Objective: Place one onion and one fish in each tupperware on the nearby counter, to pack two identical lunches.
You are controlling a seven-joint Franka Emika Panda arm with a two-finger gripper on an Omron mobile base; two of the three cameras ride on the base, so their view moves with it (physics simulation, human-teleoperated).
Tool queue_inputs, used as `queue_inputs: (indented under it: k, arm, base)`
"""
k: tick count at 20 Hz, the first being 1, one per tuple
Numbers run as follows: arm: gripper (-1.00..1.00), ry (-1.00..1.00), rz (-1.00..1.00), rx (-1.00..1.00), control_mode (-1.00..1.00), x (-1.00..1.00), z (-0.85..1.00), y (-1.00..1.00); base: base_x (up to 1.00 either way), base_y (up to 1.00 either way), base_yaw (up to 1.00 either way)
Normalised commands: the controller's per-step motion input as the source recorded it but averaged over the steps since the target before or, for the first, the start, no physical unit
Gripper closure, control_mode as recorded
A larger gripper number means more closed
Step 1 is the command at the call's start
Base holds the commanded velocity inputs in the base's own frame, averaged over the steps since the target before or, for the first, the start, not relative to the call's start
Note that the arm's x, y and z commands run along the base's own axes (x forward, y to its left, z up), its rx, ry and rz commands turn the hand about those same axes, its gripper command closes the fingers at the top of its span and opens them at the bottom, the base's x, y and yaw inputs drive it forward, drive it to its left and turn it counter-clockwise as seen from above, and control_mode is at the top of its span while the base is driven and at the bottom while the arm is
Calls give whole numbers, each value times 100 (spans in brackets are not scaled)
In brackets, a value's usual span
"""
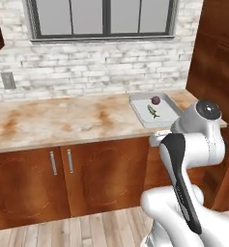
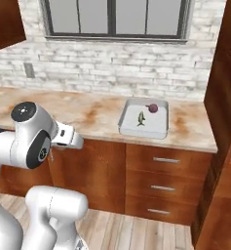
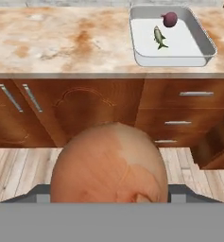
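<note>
The arm is folded close over its base, elbow high and forearm bent back down, with the hand held low in front of the cabinets, short of the worktop. In the left base view the wrist pokes out beside the upper arm at the worktop's edge; in the right base view it juts toward the cabinet doors. The hand view adds what neither base view gives: an orange-brown onion sitting large right at the camera between the fingers, which are spread wide around it and holding it. That view looks down at the worktop from above its level, with the cabinet doors and drawers below its edge. On the worktop, toward its right end, lies a pale grey tray. Inside it a purple-red onion rests near the far wall, and a green-yellow fish lies just beside it, toward the middle, apart from the walls.
</note>
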Motion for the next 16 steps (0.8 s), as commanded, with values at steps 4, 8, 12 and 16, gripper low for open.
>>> queue_inputs:
  k: [4, 8, 12, 16]
  arm:
    - [100, 0, 0, 0, 100, 0, 0, 0]
    - [100, 0, 0, 0, 100, 0, 0, 0]
    - [100, 0, 0, 0, 100, 0, 0, 0]
    - [100, 0, 0, 0, 100, 0, 0, 0]
  base:
    - [6, 100, 0]
    - [10, 100, 0]
    - [18, 100, 0]
    - [18, 100, 0]
